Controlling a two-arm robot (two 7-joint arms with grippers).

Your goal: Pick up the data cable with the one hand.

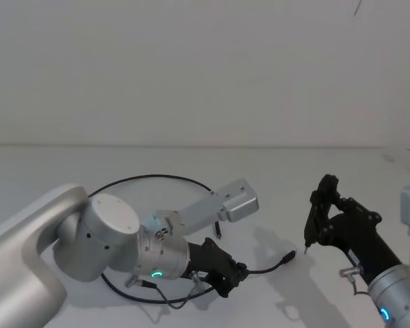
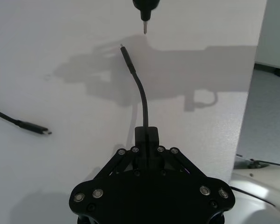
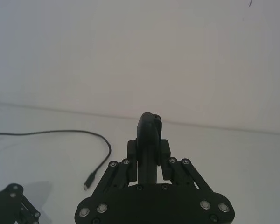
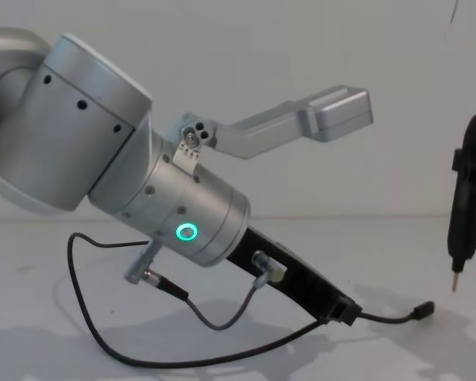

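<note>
A: Head view first. Left gripper [image 1: 236,276] low over the desk [image 1: 294,178], jaws pinching the data cable [image 1: 150,178]?
B: Pinching it, yes, close to one end. Long, thin, black and limp; looped wide behind the left arm and back under it. Free plug [image 1: 288,257] poking out past the jaws, other plug [image 1: 219,229] lying beside the loop. Right gripper [image 1: 328,205] well apart, jaws clamped on a slim black tool [image 1: 313,229].
A: Left wrist view?
B: Jaws pressed together around the data cable [image 2: 142,93]. Short stretch arching forward to the free plug [image 2: 126,55], near the tip of the tool [image 2: 144,7] but apart from it.
A: Right wrist view?
B: Jaws gripping the tool [image 3: 149,123]. Data cable [image 3: 51,132] curving across the desk to the other plug [image 3: 87,182].
A: Chest view?
B: Data cable [image 4: 103,349] trailing on the desk beneath the left arm, then up into the jaws. Free plug [image 4: 423,308] small and black, resting or just lifted: cannot tell. Short grey wire [image 4: 222,321] at the wrist, green ring [image 4: 188,232] glowing.
</note>
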